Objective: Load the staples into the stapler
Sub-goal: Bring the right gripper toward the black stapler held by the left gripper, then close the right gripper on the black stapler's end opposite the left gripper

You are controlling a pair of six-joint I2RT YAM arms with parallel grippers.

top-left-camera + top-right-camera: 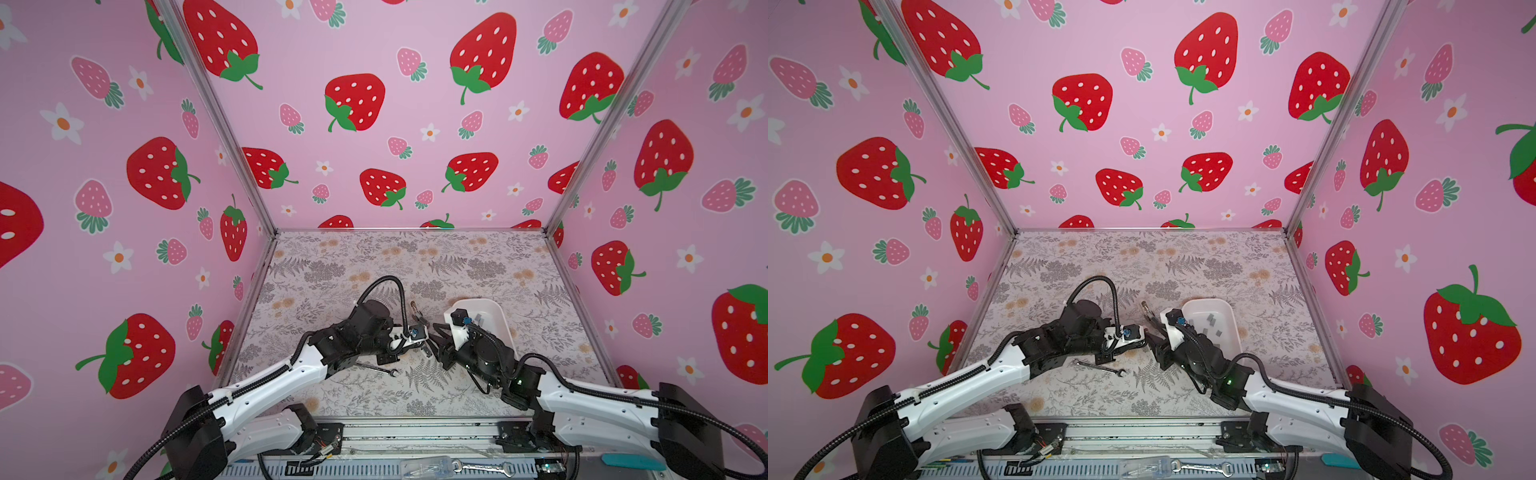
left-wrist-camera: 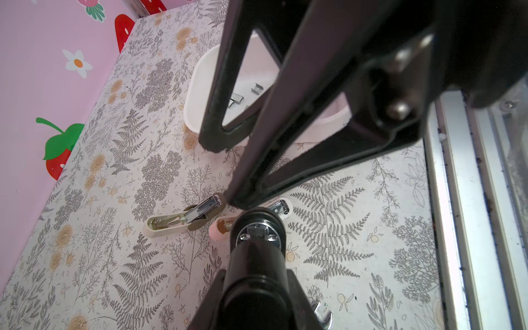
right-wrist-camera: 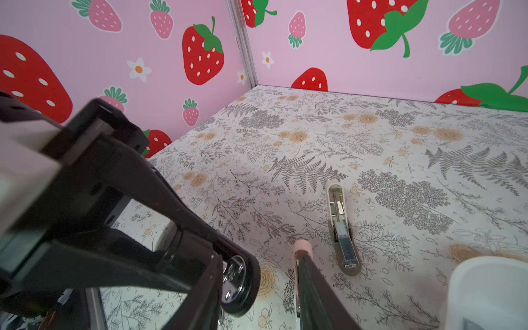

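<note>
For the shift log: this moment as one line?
left gripper: shut on stapler | right gripper: open, near stapler | staples: in white tray

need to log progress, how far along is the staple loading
Done: the stapler is off the table, clamped in the left gripper. In hand: the right gripper is at its metal end, jaws apart, with no strip visible between them. Left: the staples lie in the white tray; none shows in the stapler, so picking one up and loading it remain.
</note>
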